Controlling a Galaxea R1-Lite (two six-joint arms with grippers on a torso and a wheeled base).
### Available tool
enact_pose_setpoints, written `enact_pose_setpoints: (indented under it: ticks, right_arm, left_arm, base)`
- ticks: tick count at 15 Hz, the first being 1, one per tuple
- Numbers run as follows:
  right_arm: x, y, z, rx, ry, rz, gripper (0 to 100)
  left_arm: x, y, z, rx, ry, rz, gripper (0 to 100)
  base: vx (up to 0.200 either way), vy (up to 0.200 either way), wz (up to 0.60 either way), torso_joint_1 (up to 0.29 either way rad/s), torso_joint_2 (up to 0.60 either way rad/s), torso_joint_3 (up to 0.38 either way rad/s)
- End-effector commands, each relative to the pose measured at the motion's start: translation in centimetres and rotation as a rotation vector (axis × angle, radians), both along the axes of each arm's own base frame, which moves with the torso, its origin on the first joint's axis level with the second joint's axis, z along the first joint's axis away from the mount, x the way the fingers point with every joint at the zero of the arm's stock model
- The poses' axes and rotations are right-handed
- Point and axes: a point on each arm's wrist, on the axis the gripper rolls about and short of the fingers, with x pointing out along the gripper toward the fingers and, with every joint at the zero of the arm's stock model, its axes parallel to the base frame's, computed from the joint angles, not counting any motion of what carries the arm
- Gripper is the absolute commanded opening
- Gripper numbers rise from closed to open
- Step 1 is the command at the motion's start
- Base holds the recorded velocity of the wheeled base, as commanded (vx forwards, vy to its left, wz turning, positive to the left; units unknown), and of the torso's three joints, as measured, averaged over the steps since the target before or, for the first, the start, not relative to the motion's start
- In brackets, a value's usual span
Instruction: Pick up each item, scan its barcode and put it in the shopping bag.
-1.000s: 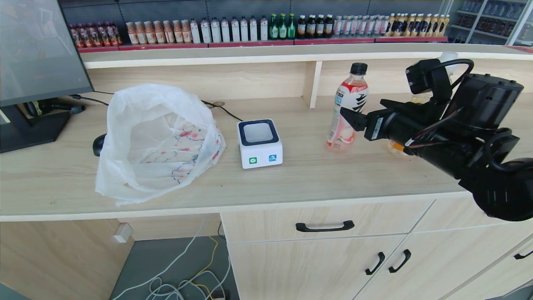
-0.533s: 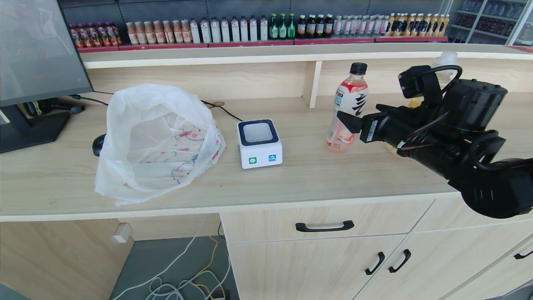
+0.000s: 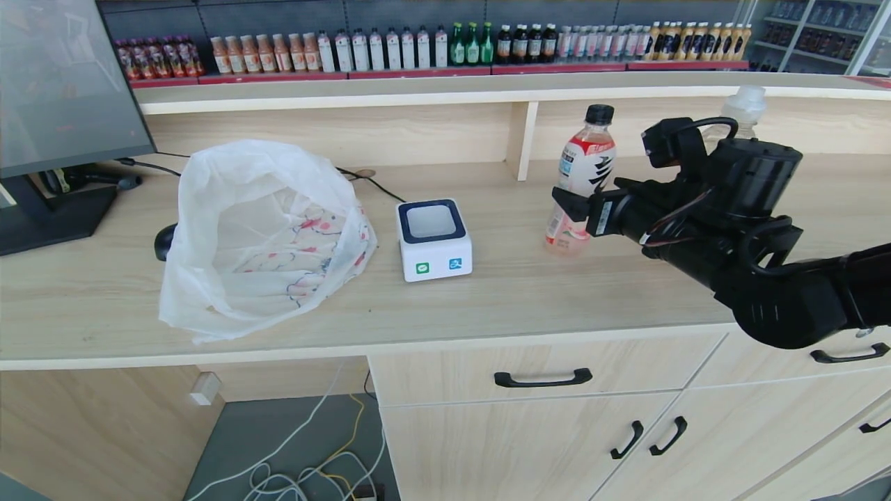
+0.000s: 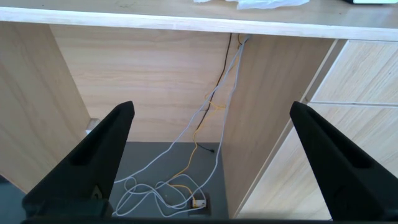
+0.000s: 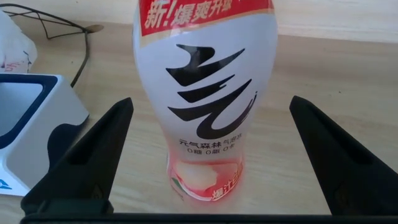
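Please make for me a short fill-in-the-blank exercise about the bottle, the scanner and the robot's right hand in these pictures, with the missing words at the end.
1. The bottle stands upright on the counter, and its cap is ____.
2. The right hand is ____, with the bottle standing between its fingers.
3. The white scanner sits between the bottle and the plastic ____.
Missing words: black; open; bag.

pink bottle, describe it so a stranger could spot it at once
On the long wooden counter, look right of the small white scanner box. The pink bottle stands upright there, at the tips of the right end effector. Unlike the pale-capped bottle farther right, it has a black cap and a pink-and-white label.
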Motion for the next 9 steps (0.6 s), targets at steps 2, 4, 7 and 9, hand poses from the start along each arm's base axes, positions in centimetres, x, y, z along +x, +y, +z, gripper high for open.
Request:
enact_pose_setpoints:
  ticks: [2, 4, 7, 9]
  right_arm:
    - [0.6, 0.3, -0.5, 0.0, 0.006, 0.003, 100]
    - [0.8, 0.3, -0.6, 0.001, 0.008, 0.001, 100]
    - [1.6, 0.5, -0.6, 0.013, 0.0, 0.0, 100]
    - [2.0, 0.7, -0.4, 0.038, -0.005, 0.001, 100]
  left_arm:
    - [0.0, 0.0, 0.0, -0.001, -0.001, -0.001, 100]
    - [0.0, 0.0, 0.0, -0.001, -0.001, 0.001, 100]
    - [0.0, 0.0, 0.0, 0.001, -0.001, 0.001, 100]
    - [0.0, 0.0, 0.0, -0.001, -0.001, 0.001, 100]
  base:
    - [0.0, 0.0, 0.0, 0.0, 0.0, 0.0]
    - [0.0, 0.0, 0.0, 0.0, 0.0, 0.0]
    - [0.0, 0.0, 0.0, 0.0, 0.0, 0.0]
    - [0.0, 0.0, 0.0, 0.0, 0.0, 0.0]
